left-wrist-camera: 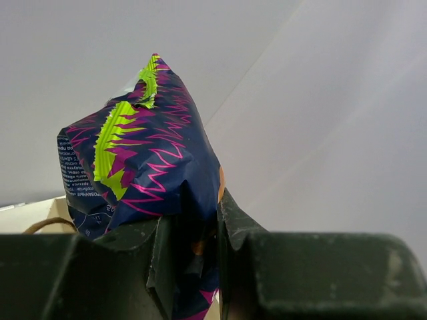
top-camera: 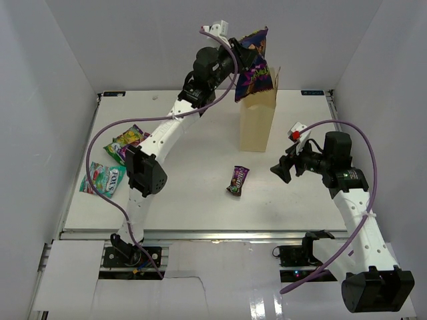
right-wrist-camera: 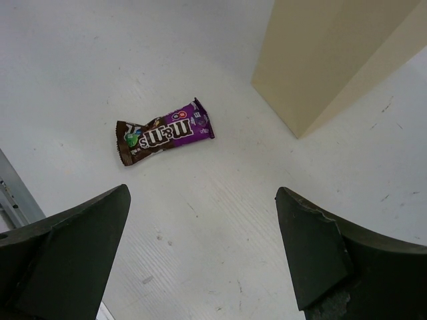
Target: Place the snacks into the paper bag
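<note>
**Purple packet held over the bag, snacks lying on the table**

Nearest the bases, the right gripper (top-camera: 283, 171) hovers with its jaws spread wide and empty, looking down on the small dark brown packet (right-wrist-camera: 165, 131). That packet lies flat on the table (top-camera: 200, 200), near the foot of the paper bag (top-camera: 257, 127) but not touching it. It looks light, thin and glossy, so a pinch across its short width should serve better than one on a slick end.

Out at the left edge lie the teal-white packet (top-camera: 103, 179) and, just beyond it, the pink multicolour candy bag (top-camera: 127, 142). Both are flat and soft and likely to crinkle.

Farther back the paper bag stands upright. Its inside is hidden, so I cannot tell what it contains.

Above its mouth the left gripper (left-wrist-camera: 197, 233) is clamped on the middle of the large dark purple packet (left-wrist-camera: 143, 160). It looks puffy and limp, and will probably sag.
</note>
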Tool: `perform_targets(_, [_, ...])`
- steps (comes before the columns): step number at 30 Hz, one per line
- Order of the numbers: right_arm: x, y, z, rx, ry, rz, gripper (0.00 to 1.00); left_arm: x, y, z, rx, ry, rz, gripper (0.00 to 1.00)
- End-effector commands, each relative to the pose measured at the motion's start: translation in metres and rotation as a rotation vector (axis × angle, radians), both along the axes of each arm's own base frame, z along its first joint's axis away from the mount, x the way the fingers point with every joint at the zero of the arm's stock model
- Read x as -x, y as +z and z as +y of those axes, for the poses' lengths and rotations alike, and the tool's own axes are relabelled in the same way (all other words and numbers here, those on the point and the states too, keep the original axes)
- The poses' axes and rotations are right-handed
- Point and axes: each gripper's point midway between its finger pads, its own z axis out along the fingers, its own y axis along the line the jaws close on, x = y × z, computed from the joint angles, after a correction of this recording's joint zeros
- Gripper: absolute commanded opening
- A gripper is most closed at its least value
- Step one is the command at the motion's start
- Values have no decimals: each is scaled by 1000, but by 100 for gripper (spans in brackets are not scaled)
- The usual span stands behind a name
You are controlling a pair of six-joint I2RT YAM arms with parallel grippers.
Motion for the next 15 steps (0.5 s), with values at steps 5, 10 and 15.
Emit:
perform_targets(5, [2,0,3,-37,3,4,95,37,104,5,130,135,-290,0])
perform_targets(10, [4,0,5,-46,16,9,95,28,87,-4,115,160,-279,0])
perform_targets(15, [9,-2,9,-62,40,18,95,25,78,-12,115,174,-282,4])
